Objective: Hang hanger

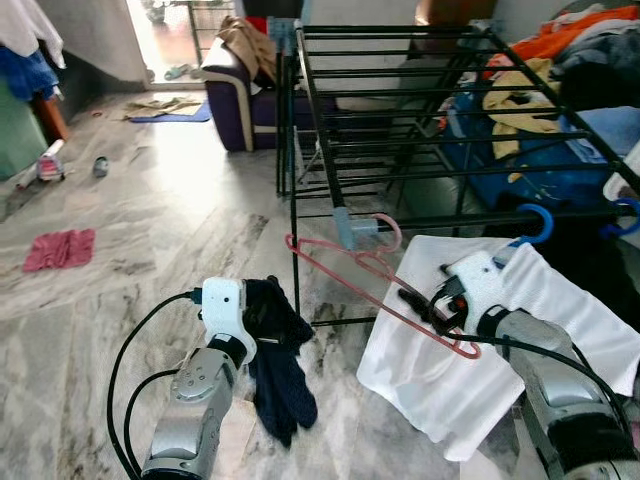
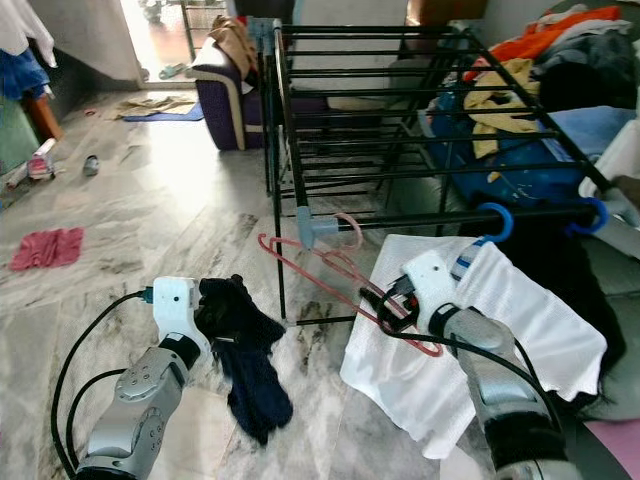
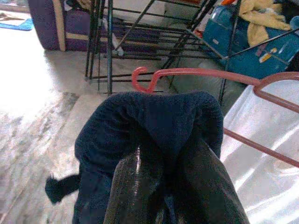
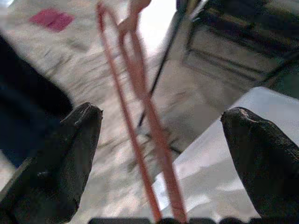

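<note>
A pink wire hanger (image 1: 375, 275) slants down from the black drying rack's front rail (image 1: 450, 215), its hook (image 1: 388, 230) over that rail by a grey joint. My right gripper (image 1: 418, 302) is at the hanger's lower end. In the right wrist view its fingers (image 4: 60, 158) stand wide open, with the hanger wires (image 4: 140, 116) running between them untouched. My left gripper (image 1: 262, 310) is shut on a dark navy garment (image 1: 278, 360) that hangs down toward the floor. In the left wrist view that cloth (image 3: 154, 126) wraps over the fingers (image 3: 135, 186).
A white cloth (image 1: 490, 350) hangs from a blue hanger (image 1: 535, 222) on the same rail, right behind my right arm. Piled clothes (image 1: 560, 70) lie at the right. A purple sofa (image 1: 235, 95) stands behind the rack. A red rag (image 1: 58, 248) lies on the marble floor at left.
</note>
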{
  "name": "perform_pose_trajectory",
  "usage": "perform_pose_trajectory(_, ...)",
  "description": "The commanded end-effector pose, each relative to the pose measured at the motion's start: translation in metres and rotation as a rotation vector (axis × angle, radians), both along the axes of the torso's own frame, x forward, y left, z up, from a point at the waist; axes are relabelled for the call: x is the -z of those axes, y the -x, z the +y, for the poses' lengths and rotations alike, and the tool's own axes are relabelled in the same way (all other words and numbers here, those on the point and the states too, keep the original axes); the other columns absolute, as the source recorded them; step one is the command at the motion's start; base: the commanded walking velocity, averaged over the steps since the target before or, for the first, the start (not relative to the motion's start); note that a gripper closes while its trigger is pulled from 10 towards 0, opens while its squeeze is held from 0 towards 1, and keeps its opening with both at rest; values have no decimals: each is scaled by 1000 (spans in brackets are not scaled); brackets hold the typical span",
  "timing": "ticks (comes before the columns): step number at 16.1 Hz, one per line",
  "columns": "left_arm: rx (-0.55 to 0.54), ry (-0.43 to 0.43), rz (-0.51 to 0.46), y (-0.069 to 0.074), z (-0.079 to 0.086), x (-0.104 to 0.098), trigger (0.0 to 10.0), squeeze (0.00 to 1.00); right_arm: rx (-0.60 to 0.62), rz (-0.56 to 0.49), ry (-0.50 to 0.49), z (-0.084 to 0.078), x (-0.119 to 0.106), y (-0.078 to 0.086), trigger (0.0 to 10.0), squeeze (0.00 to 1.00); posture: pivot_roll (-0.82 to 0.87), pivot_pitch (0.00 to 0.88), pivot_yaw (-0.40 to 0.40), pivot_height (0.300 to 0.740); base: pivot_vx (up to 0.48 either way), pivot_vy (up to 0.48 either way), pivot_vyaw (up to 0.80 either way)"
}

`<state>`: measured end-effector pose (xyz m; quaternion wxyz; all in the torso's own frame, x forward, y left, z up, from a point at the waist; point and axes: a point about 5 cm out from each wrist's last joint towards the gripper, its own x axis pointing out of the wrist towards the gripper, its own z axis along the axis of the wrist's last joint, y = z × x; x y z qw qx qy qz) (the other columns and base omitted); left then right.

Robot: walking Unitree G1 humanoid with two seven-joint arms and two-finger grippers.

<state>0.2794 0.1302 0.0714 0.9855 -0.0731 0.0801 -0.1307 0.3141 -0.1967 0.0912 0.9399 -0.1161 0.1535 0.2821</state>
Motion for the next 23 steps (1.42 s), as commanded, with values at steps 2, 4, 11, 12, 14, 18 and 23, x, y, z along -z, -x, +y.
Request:
perform_pose_trajectory(2,20,-56,-44,-3,0,-10,10000,0,-48,5,29,-5,-4,-6,10000,0,22,11,-35,740,0,0,0)
perform_pose_trajectory(4,44,-114,-78,-1,3,-15,10000,0,-26,-14,21,-7,-8,-12,10000,0,52,7,-24,740,0,0,0)
perform_pose_trajectory(11,36,-240,-113,-6,30,-28,10000,0,69,-98,-50,12,1,-18,10000,0,122,0,63,740,0,0,0)
perform_pose_trajectory(12,38,-240,-113,-6,30,-29,10000,0,70,-100,-49,12,2,-17,10000,0,122,0,63,740,0,0,0)
perform_pose_trajectory(14,36,-230,-111,-7,27,-28,10000,0,43,-90,-16,9,4,-14,10000,0,106,0,53,740,0,0,0)
perform_pose_trajectory(18,47,-216,-88,1,23,-22,10000,0,-29,-62,74,-2,-2,-15,10000,0,94,13,41,740,0,0,0)
perform_pose_trajectory(23,45,-204,-67,7,21,-17,10000,0,-123,45,196,-20,7,-13,10000,0,95,37,16,740,0,0,0)
